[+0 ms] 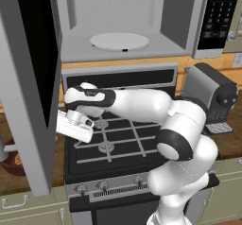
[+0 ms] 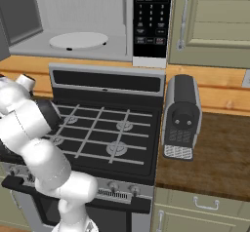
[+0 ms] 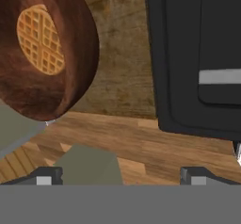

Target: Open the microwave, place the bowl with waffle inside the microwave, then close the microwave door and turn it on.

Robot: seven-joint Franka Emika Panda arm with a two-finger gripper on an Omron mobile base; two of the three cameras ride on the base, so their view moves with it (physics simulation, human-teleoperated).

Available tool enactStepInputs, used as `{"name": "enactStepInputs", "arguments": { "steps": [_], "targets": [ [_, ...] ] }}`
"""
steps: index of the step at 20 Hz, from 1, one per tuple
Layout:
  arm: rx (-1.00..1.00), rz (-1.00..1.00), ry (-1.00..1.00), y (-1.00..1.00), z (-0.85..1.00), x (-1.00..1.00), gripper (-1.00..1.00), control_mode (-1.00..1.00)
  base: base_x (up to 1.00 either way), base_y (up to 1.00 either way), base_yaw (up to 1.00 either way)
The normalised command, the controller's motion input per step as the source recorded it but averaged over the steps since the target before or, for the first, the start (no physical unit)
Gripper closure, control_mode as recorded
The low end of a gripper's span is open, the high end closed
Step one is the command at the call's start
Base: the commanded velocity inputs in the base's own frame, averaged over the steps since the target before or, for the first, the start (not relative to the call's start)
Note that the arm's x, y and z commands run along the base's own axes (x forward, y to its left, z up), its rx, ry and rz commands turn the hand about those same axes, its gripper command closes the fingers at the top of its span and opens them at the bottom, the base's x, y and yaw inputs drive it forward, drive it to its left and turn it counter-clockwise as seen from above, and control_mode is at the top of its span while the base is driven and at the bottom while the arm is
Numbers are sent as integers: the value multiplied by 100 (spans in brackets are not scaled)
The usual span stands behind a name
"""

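With its 2 fingers spread wide and holding nothing, my claw hangs over the wooden desk left of the stove. Just ahead sits the bowl with the waffle inside. Above, the microwave stands open, the microwave door swung left.
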Motion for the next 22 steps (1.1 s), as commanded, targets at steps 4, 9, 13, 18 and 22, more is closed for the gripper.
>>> {"name": "enactStepInputs", "arguments": {
  "steps": [4, 9, 13, 18, 22],
  "targets": [
    [-6, 0, 0, 45, -50, 37, -100, -100, 0, 0, 0],
    [-1, 0, -7, 42, -29, 43, -100, -100, 0, 0, 0],
    [-4, 0, -13, 47, -44, 47, -100, -100, 0, 0, 0],
    [-1, 0, -9, 42, -30, 40, -100, -100, 0, 0, 0],
    [0, 0, -2, 36, -25, 35, -100, -100, 0, 0, 0]
  ]
}}
